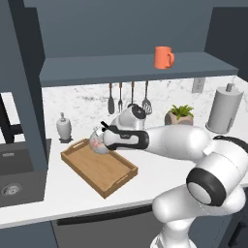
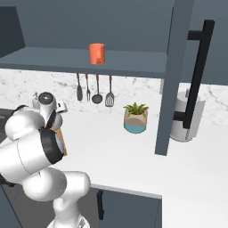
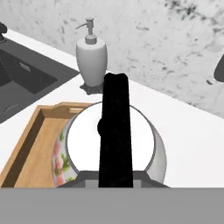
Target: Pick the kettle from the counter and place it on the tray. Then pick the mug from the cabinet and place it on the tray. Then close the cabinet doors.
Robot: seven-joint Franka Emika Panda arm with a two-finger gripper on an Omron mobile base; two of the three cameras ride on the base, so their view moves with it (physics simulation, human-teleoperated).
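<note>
The two-finger gripper is clamped on the black arched handle of the small round white floral kettle, held above the light-brown wooden tray, at its 12 o'clock end. The plain orange mug stands on the dark slate-blue cabinet shelf.

Both base views look forward from behind, sharing the counter; hand view looks down close.

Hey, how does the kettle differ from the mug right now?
The kettle is white with a floral pattern; the mug is plain orange. The kettle hangs over the tray with the pincer shut on it; the mug stands on the cabinet shelf. Both are upright.
</note>
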